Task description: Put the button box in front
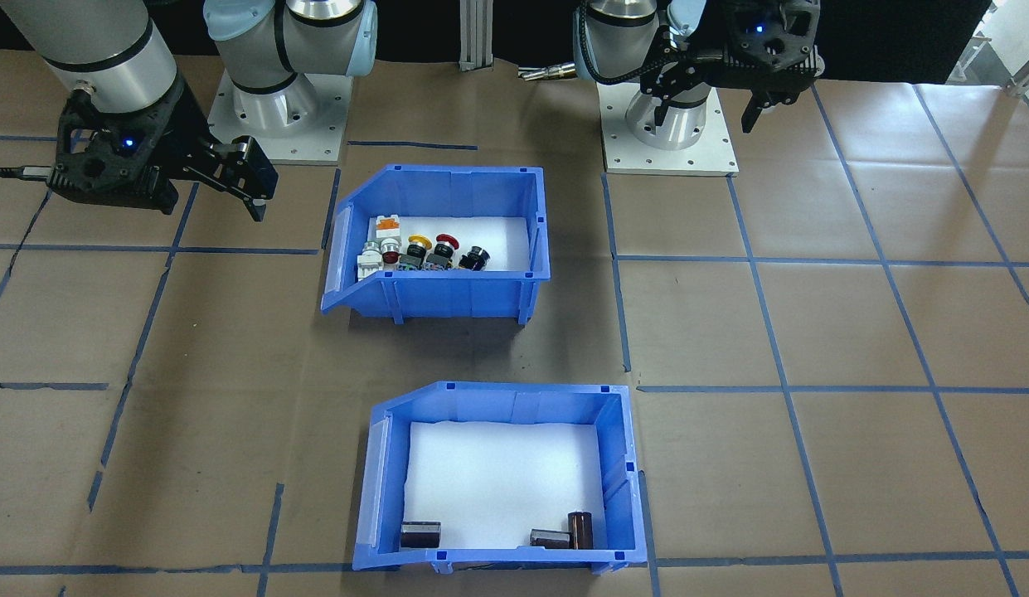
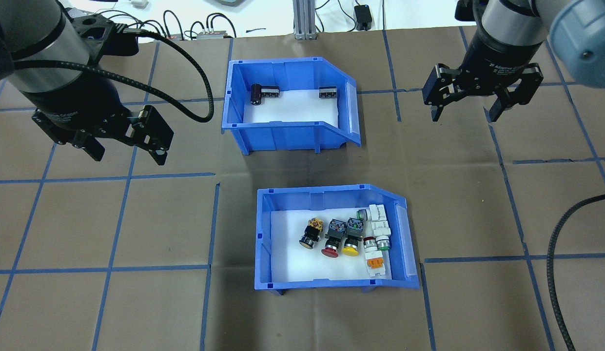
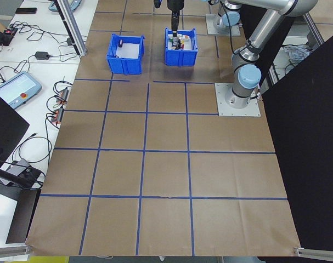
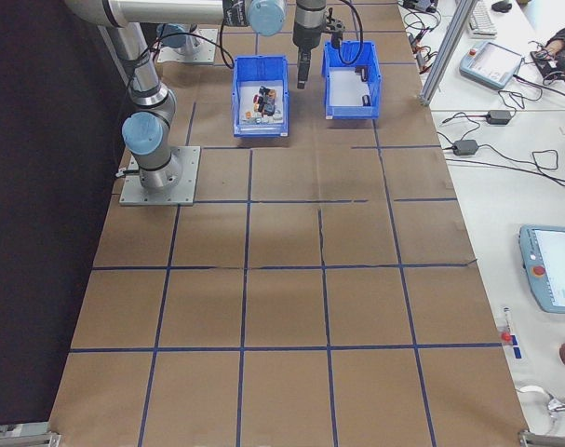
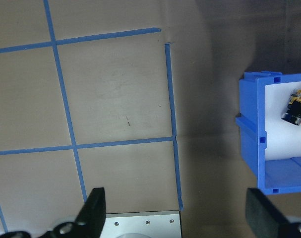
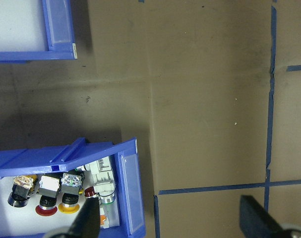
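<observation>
The button box (image 2: 326, 189) is a blue bin with a white liner and several colourful push buttons (image 2: 343, 234), on the robot's side of the table. It also shows in the front view as the button box (image 1: 448, 294). A second blue bin (image 2: 287, 134) with dark brown cylinders (image 2: 263, 92) stands beyond it. My left gripper (image 2: 127, 153) hangs open to the left of the bins, holding nothing. My right gripper (image 2: 465, 114) hangs open to their right, also holding nothing. The left wrist view shows a corner of the button box (image 5: 252, 134); the right wrist view shows its sloped end (image 6: 61, 154).
Brown paper with a blue tape grid (image 2: 112, 265) covers the table. The two arm bases (image 1: 670, 137) (image 1: 282, 116) stand behind the button box. Cables and devices (image 2: 204, 34) lie past the far edge. Benches with equipment flank the table in the side views.
</observation>
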Controlling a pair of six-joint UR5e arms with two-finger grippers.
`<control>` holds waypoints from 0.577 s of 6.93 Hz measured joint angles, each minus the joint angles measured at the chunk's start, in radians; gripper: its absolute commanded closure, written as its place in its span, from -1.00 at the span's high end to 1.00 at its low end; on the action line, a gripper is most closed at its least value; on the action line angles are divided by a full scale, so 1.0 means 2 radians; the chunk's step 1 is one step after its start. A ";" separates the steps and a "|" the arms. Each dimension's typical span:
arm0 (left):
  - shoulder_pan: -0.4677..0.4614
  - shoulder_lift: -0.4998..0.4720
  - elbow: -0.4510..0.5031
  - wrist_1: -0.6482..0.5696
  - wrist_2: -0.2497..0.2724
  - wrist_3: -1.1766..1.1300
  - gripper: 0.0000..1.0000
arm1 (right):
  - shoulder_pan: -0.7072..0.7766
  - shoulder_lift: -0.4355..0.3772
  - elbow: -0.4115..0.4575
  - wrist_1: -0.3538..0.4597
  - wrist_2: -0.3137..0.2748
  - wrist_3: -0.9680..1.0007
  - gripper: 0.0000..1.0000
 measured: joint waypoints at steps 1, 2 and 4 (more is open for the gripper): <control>-0.001 -0.001 0.000 -0.001 -0.004 0.000 0.99 | 0.000 0.000 0.000 0.000 0.000 0.000 1.00; -0.001 -0.001 -0.001 -0.002 -0.009 -0.001 0.99 | 0.000 0.000 0.000 0.000 0.000 0.000 1.00; -0.001 -0.002 -0.003 -0.002 -0.012 -0.001 0.99 | 0.000 0.002 0.000 0.000 -0.001 -0.002 1.00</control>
